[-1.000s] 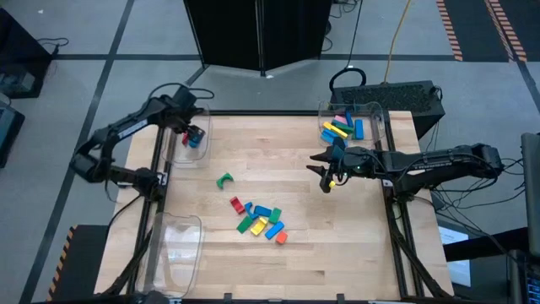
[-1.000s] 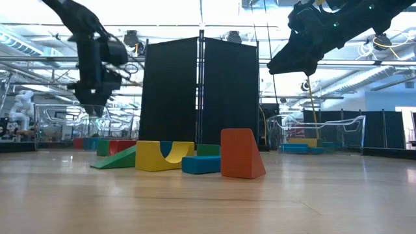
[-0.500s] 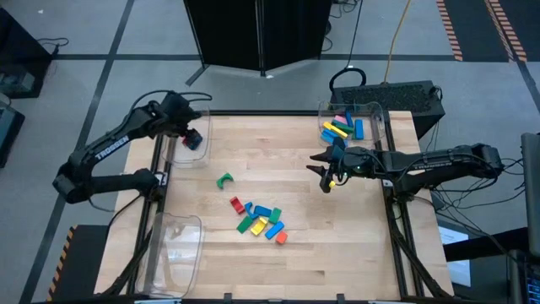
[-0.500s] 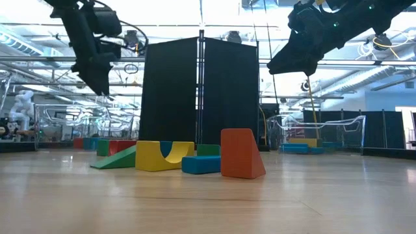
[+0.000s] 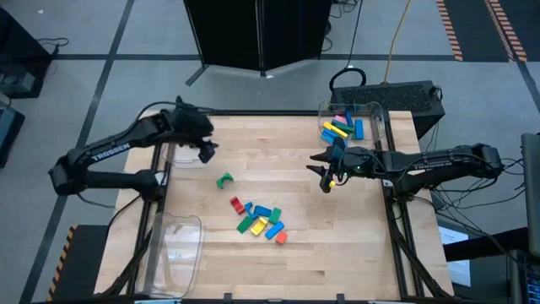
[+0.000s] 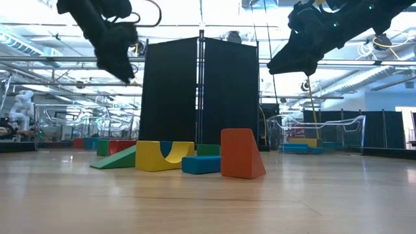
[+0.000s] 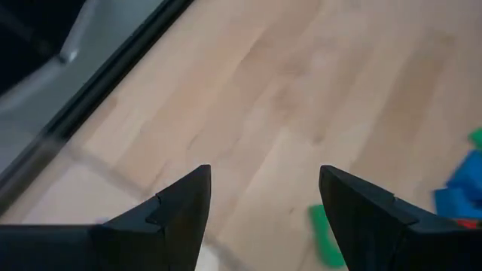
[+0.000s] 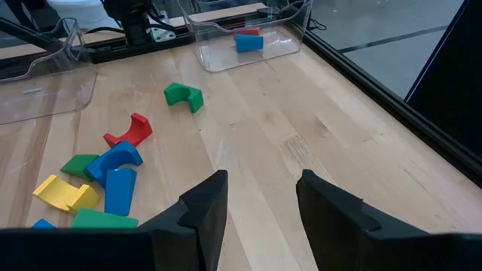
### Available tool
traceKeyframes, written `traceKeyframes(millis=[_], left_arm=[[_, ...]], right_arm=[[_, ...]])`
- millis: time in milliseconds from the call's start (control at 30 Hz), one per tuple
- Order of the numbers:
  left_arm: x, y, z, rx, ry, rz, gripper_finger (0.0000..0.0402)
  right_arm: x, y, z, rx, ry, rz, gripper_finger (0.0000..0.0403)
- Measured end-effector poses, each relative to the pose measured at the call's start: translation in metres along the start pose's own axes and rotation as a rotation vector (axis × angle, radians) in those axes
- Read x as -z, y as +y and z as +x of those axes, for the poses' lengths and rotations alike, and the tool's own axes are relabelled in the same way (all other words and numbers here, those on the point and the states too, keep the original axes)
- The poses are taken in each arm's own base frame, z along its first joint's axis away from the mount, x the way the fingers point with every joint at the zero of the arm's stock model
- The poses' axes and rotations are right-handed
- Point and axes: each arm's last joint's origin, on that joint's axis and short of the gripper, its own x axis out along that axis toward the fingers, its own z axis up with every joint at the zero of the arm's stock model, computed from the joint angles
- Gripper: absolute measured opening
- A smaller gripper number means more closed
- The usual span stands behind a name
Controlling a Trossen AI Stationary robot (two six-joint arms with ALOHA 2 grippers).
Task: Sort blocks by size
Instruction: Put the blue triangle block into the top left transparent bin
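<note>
A heap of small coloured blocks (image 5: pixel 260 221) lies on the wooden table near its middle. A green arch block (image 5: pixel 224 180) lies alone, a little farther back and to the left. A blue block (image 8: pixel 248 42) and a red one rest in the far-left clear bin (image 8: pixel 226 56). Several more blocks (image 5: pixel 340 128) fill the far-right bin. My left gripper (image 5: pixel 205 154) hangs open above the table beside the far-left bin, holding nothing (image 7: pixel 263 173). My right gripper (image 5: pixel 326 179) is open and high over the right part of the table, with bare wood between its fingers (image 8: pixel 263 177).
A third clear bin (image 5: pixel 177 243) stands at the near left corner. Bare wood lies between the heap and the right arm. Dark frame rails run along both table sides. A black panel (image 6: pixel 200 91) stands behind the far edge.
My left gripper has come away from above the far-left bin, swinging toward the table's middle and rising, and has tipped and rolled on the way. Its fingers have stayed open.
</note>
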Motion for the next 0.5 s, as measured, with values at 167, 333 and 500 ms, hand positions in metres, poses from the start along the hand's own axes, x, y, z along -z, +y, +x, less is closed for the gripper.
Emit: traceKeyframes(millis=[167,333,500], left_arm=[[-0.009,-0.022,0.000,0.074,-0.100,0.083,0.0248],[-0.014,-0.042,-0.002,0.145,-0.179,0.150,0.0248],[-0.017,-0.061,0.004,0.209,-0.209,0.208,0.0248]], right_arm=[[0.000,0.000,0.000,0.000,0.000,0.000,0.0153],[0.000,0.000,0.000,0.000,0.000,-0.001,0.0153],[0.000,0.000,0.000,0.000,0.000,-0.003,0.0153]])
